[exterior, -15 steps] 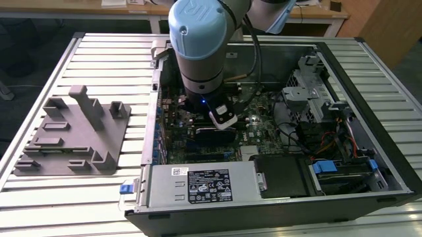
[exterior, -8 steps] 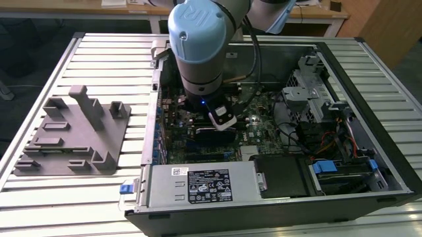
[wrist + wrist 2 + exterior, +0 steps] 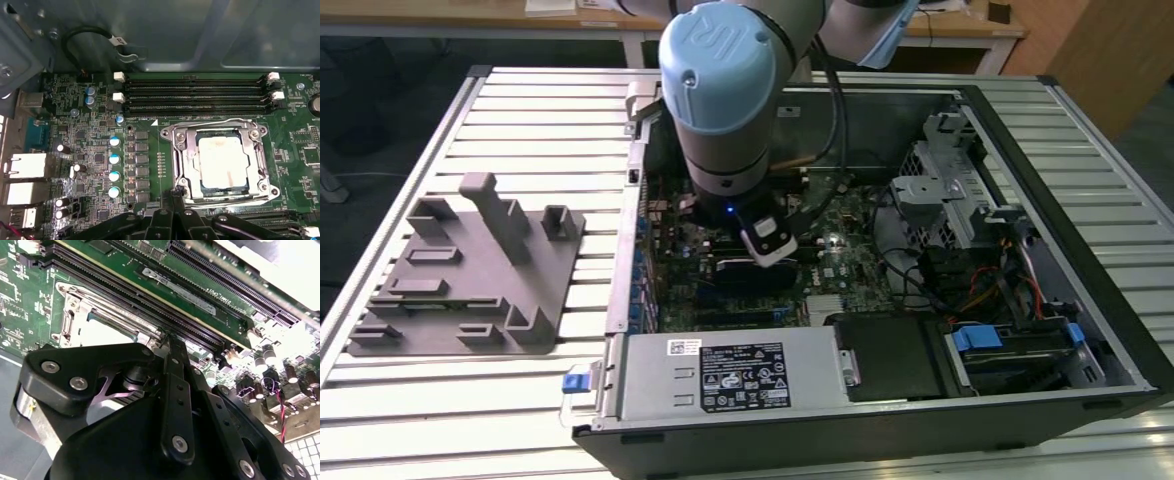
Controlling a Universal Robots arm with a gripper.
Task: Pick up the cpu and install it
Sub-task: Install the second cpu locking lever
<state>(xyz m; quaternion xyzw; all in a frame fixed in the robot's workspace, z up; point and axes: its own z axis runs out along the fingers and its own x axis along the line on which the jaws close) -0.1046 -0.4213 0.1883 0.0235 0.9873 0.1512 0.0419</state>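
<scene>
Cpu (image 3: 221, 161) sits flat in the motherboard socket (image 3: 180, 165), silver top smeared pale, framed by the metal retention bracket. Four empty memory slots (image 3: 195, 92) run parallel along the socket's far side. Capacitors (image 3: 114, 166) stand in a column beside the socket, rear ports (image 3: 25, 170) at the board's edge.

Gripper (image 3: 172, 197) hovers just above the socket's near edge, fingers drawn together to a narrow point, nothing held. In the second wrist view its black linkage (image 3: 150, 405) blocks most of the socket.

In the exterior view, arm (image 3: 727, 110) reaches down into the open computer case (image 3: 1067, 250), centre of the table (image 3: 520, 120). Grey fixture (image 3: 467, 270) stands near the table's edge, on the exterior view's left.
</scene>
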